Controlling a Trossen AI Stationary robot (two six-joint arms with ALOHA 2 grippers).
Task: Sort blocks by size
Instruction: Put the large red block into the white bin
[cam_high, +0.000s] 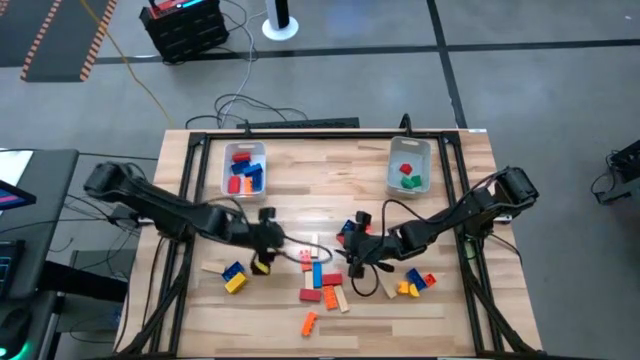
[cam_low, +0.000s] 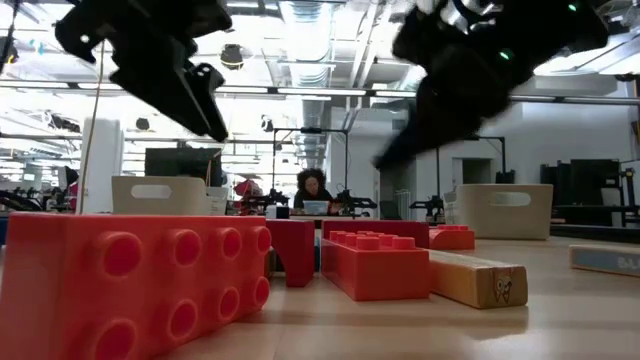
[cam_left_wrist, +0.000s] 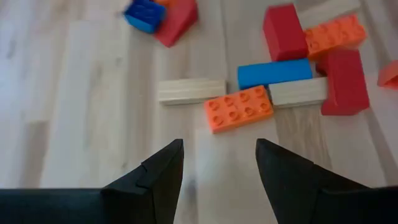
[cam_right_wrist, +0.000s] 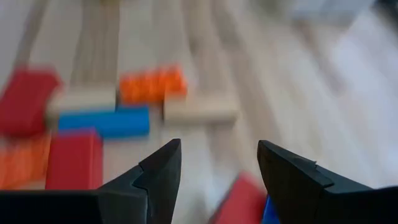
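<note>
Loose blocks lie flat on the wooden table (cam_high: 330, 200). A middle cluster (cam_high: 320, 278) holds an orange block (cam_left_wrist: 239, 107), a blue bar (cam_left_wrist: 273, 73), tan bars (cam_left_wrist: 191, 90) and red blocks (cam_left_wrist: 343, 81). My left gripper (cam_high: 283, 243) hovers open just left of this cluster, and nothing is between its fingers (cam_left_wrist: 219, 146). My right gripper (cam_high: 347, 250) hovers open just right of the cluster, also empty (cam_right_wrist: 219, 146). A red and blue pair (cam_right_wrist: 245, 202) lies under it. In the low view both grippers (cam_low: 190, 90) (cam_low: 440, 110) hang above the table.
Two clear bins stand at the far side: the left one (cam_high: 243, 168) holds red, blue and orange blocks, the right one (cam_high: 409, 165) green and red ones. More blocks lie at the near left (cam_high: 235, 277), near right (cam_high: 416, 284) and near edge (cam_high: 309, 322).
</note>
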